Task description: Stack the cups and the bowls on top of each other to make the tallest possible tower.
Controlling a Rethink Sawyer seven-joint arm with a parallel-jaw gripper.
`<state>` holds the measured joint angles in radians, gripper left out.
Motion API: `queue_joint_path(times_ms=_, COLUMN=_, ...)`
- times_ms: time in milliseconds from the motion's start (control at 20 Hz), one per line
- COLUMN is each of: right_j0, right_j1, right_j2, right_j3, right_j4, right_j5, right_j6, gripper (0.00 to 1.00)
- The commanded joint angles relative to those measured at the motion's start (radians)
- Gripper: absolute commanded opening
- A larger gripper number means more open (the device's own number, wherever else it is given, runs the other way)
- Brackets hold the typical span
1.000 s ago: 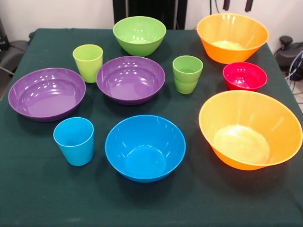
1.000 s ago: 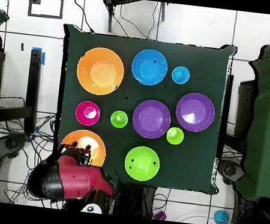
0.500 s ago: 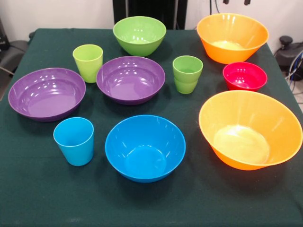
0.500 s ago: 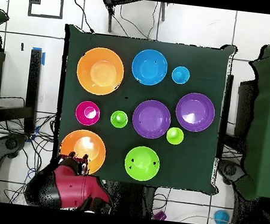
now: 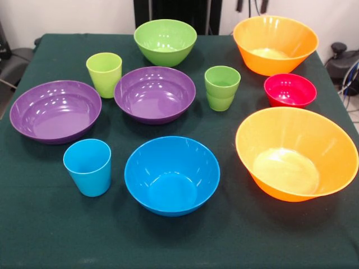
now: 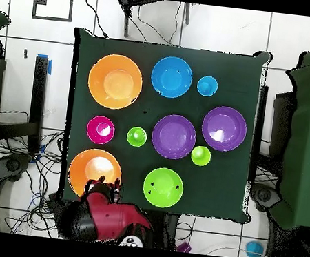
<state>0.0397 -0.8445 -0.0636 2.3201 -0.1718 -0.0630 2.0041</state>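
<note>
Overhead view shows the red and black arm (image 6: 109,220) drawn back past the table's edge, its gripper (image 6: 103,186) at the rim of an orange bowl (image 6: 92,169) by that edge; whether the fingers are parted or closed I cannot tell, and nothing seems to be in their hold. In the front view only dark tips show at the top margin.

No tower exists yet: every piece stands alone on the green cloth (image 5: 50,235), open side up and clear of its neighbours, a spread that likely serves to let each one be picked without knocking another.

- The second orange bowl (image 5: 296,153) sits near the right front corner, standing flat, its mouth facing up.
- The blue bowl (image 5: 171,174) is at the middle of the front edge, the sky blue cup (image 5: 88,167) just beside it.
- One purple bowl (image 5: 55,110) lies by the left edge, the other purple bowl (image 5: 155,94) at the centre, the yellow-green cup (image 5: 104,74) between them, further back.
- The green bowl (image 5: 165,41) stands at the back edge.
- The ridged green cup (image 5: 222,88) and small red bowl (image 5: 290,89) stand toward the right side.

As I judge it, a big orange bowl makes the sensible base
</note>
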Motion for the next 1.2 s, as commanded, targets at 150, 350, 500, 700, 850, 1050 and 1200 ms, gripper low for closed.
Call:
queue_joint_path(times_ms=150, right_j0=-0.176, right_j1=0.150, right_j2=0.025, right_j3=-0.012, right_j4=-0.249, right_j5=-0.075, right_j6=-0.016, gripper=1.00)
queue_joint_path(times_ms=350, right_j0=-0.267, right_j1=0.180, right_j2=0.048, right_j3=-0.055, right_j4=-0.355, right_j5=-0.062, right_j6=-0.030, gripper=1.00)
queue_joint_path(times_ms=500, right_j0=-0.322, right_j1=0.229, right_j2=0.081, right_j3=-0.086, right_j4=-0.413, right_j5=-0.082, right_j6=-0.017, gripper=1.00)
queue_joint_path(times_ms=700, right_j0=-0.336, right_j1=0.266, right_j2=0.106, right_j3=-0.108, right_j4=-0.455, right_j5=-0.102, right_j6=0.013, gripper=1.00)
queue_joint_path(times_ms=850, right_j0=-0.336, right_j1=0.270, right_j2=0.122, right_j3=-0.113, right_j4=-0.466, right_j5=-0.099, right_j6=0.031, gripper=1.00)
queue_joint_path(times_ms=1050, right_j0=-0.332, right_j1=0.285, right_j2=0.145, right_j3=-0.117, right_j4=-0.460, right_j5=-0.104, right_j6=0.056, gripper=1.00)
queue_joint_path(times_ms=1200, right_j0=-0.325, right_j1=0.297, right_j2=0.166, right_j3=-0.117, right_j4=-0.448, right_j5=-0.112, right_j6=0.073, gripper=1.00)
